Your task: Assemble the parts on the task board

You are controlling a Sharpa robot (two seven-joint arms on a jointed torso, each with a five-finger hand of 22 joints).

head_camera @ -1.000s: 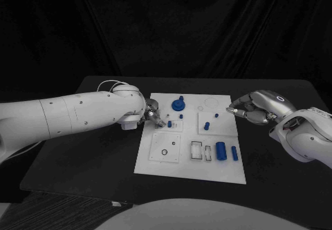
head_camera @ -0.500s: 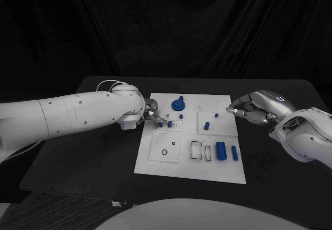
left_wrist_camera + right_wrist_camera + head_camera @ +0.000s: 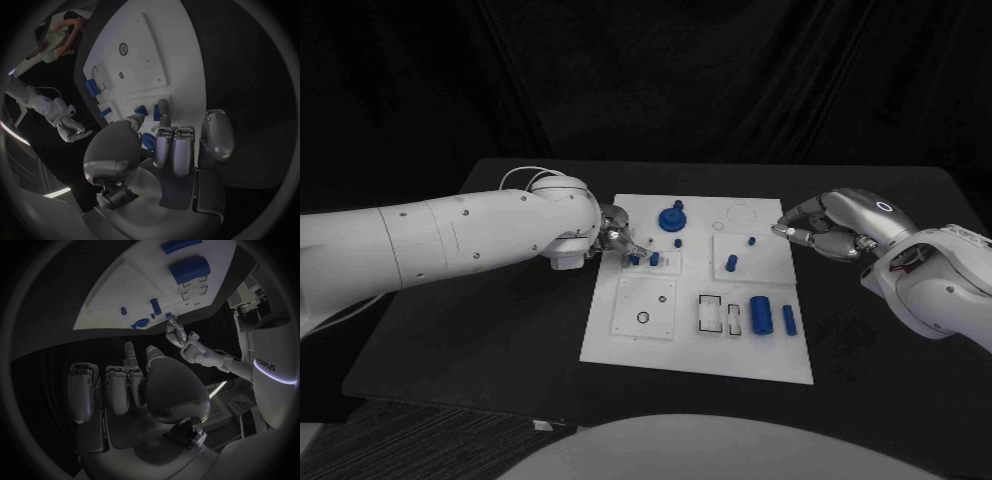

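Hidden: the left hand (image 3: 617,240) covers the board's left edge, so whatever sits under its fingertips cannot be made out; in the left wrist view the thumb and a finger block part of the blue pieces beside them.
Hard to tell: whether the left fingertips actually pinch the small blue peg (image 3: 635,260) or only touch it; I cannot tell.
Board: one white flat rectangular plate (image 3: 661,340), smooth, lying in the middle of the black worktop (image 3: 473,330); it carries raised square tiles and outlined slots.
Blue parts on the board, head view: eight that I can count: a round knob-like piece (image 3: 674,215) near the far edge, a short pin (image 3: 678,242) just below it, two small pegs by the left hand, a small stub (image 3: 751,241) and an upright pin (image 3: 731,263) on the right-hand tile, a thick cylinder (image 3: 760,314) and a thin rod (image 3: 789,320) lying side by side near the board's right edge.
Other marks: two dark rings (image 3: 642,318) on the lower left tile.
Left hand: silver, fingers bent down onto the board's left edge at the small pegs.
Right hand (image 3: 837,226): silver, fingers curled in, nothing in them, off the board just beside its right edge.
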